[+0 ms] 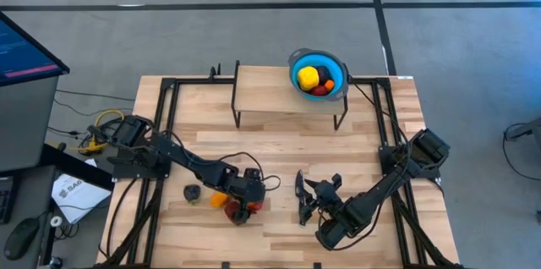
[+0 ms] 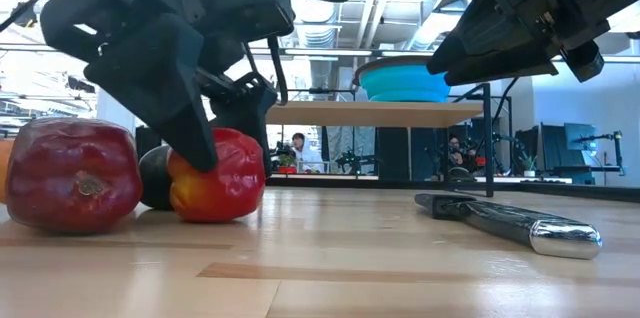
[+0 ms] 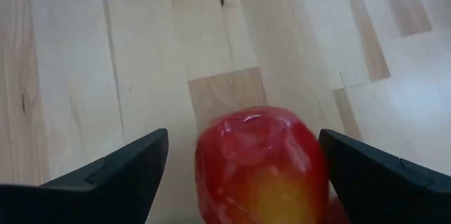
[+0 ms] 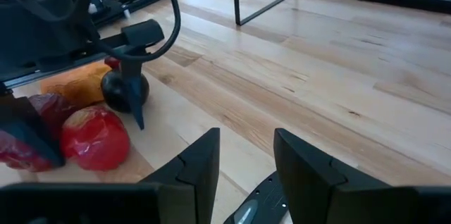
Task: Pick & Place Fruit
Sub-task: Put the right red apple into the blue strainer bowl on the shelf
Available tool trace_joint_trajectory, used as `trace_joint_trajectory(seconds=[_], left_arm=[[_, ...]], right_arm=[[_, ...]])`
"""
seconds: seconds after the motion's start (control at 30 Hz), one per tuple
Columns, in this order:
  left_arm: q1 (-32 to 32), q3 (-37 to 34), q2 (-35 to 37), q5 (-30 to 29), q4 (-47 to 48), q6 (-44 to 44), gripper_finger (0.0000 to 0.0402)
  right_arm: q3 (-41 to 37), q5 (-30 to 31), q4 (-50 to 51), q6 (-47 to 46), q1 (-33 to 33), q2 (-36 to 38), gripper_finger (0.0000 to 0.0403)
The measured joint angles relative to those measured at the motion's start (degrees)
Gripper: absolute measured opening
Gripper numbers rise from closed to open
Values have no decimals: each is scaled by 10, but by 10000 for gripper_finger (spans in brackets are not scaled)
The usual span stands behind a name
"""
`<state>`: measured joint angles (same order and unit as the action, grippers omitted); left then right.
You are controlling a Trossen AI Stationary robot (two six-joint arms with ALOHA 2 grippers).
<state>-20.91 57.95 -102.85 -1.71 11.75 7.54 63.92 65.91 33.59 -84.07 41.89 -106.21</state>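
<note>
My left gripper [image 3: 243, 139] is open and slants down over a red-and-yellow fruit [image 3: 264, 168], one finger on each side of it. The fruit rests on the table at the near left [image 1: 239, 210], next to a dark red fruit [image 2: 70, 173], an orange one [image 1: 218, 198] and a dark purple one [image 1: 193, 191]. My right gripper [image 4: 246, 139] hangs near the table's near middle [image 1: 314, 201], open by a narrow gap with nothing between its fingers. The blue bowl [image 1: 340, 64] on the far shelf holds a yellow fruit [image 1: 308, 75] and smaller orange and red ones. My left gripper's fingers flank the red-and-yellow fruit, coming from above at a slant. A gap shows beside one finger [image 3: 134, 168]. The other finger [image 3: 359, 175] stands right at the fruit's side [image 3: 318, 175], and I cannot tell whether it touches. The fruit sits on the table.
A black-handled knife [image 2: 510, 223] lies flat on the table under my right gripper. A low wooden shelf [image 1: 270, 90] on black legs stands at the far middle, bearing the bowl. A black frame runs along the table's edges. Bare wood lies between the knife and the shelf.
</note>
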Motion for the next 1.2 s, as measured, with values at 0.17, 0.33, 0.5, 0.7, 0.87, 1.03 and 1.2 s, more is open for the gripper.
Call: trace_joint_trajectory(seconds=[0.17,0.33,0.5,0.7,0.87,1.03,1.2], left_arm=[[0,-2,1,2,3,6,336],[1,-18,1,9,4,19,302],[1,-24,2,11,-2,19,265],[7,-26,2,44,-43,18,252],[36,-26,2,144,-72,71,256],[74,-26,2,215,-77,120,252],[89,-26,2,230,-88,110,259]], right_arm=[[0,0,0,0,0,0,129],[0,-4,0,0,0,0,129],[0,-53,-8,35,-5,0,129],[0,-139,-27,197,-26,1,129],[0,-155,-108,431,-28,2,140],[1,-214,-294,664,-34,-22,200],[1,-228,-480,833,-43,-77,286]])
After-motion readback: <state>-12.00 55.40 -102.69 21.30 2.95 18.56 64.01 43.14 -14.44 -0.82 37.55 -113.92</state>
